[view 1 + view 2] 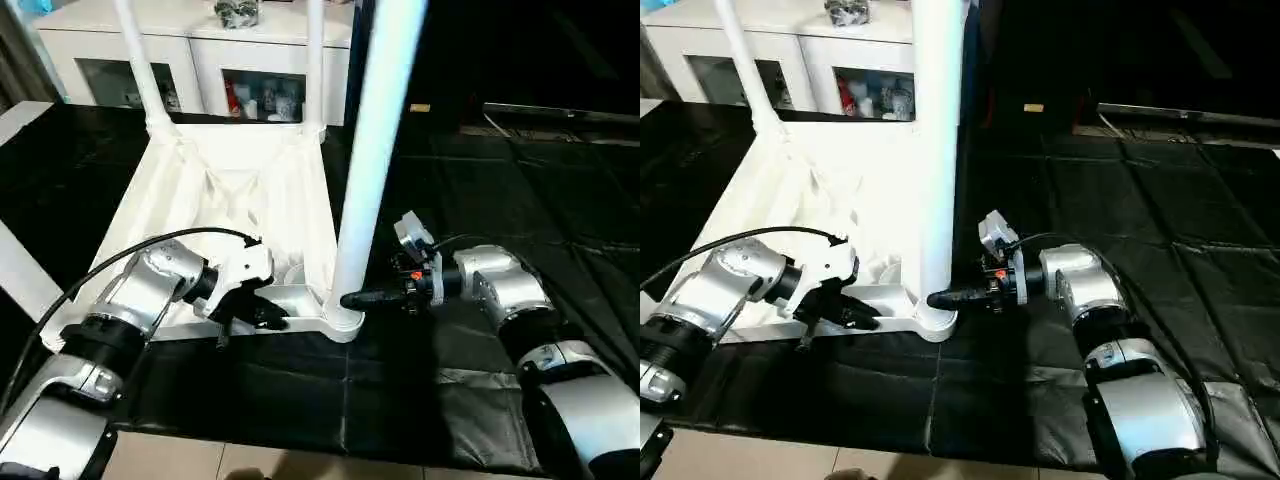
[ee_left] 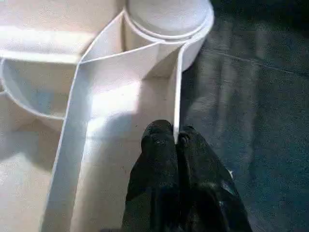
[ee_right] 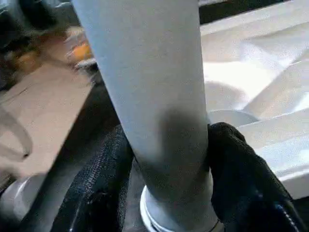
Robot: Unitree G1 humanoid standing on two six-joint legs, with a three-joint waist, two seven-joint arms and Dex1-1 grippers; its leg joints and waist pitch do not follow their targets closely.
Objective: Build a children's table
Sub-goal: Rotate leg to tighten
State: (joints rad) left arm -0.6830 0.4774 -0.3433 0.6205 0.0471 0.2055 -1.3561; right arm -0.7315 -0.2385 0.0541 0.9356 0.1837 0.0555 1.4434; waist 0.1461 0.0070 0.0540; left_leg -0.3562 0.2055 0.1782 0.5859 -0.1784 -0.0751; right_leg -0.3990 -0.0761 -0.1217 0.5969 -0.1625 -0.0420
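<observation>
Both grippers work at the near edge of the upturned top point(image 1: 240, 200), which lies ribs-up on the black mat point(image 1: 480, 200). Left gripper point(image 1: 262, 316) has its fingers point(image 2: 161, 150) pressed together on the thin rim wall of the top, pinching it just beside the near corner socket point(image 1: 343, 322). Right gripper point(image 1: 352, 298) reaches in level from the other side, and its wrist view shows a black finger point(image 3: 241, 164) on each flank of the near leg point(image 1: 375, 150), low down where the leg enters the socket; the jaws sit against the tube or very close to it, though I cannot tell how firm the grip is. That leg stands upright in the socket. Farther back, two more legs point(image 1: 140, 65) point(image 1: 314, 60) rise from the far corners, and behind them stands a white cabinet point(image 1: 200, 50).

Judging from this, the step in hand is tipping or turning the whole table by its rim and near leg. The next move likely calls for a firm clasp on the tube, then a steady move of both arms together to tip or turn the table. A fourth leg already stands at the near left corner.
</observation>
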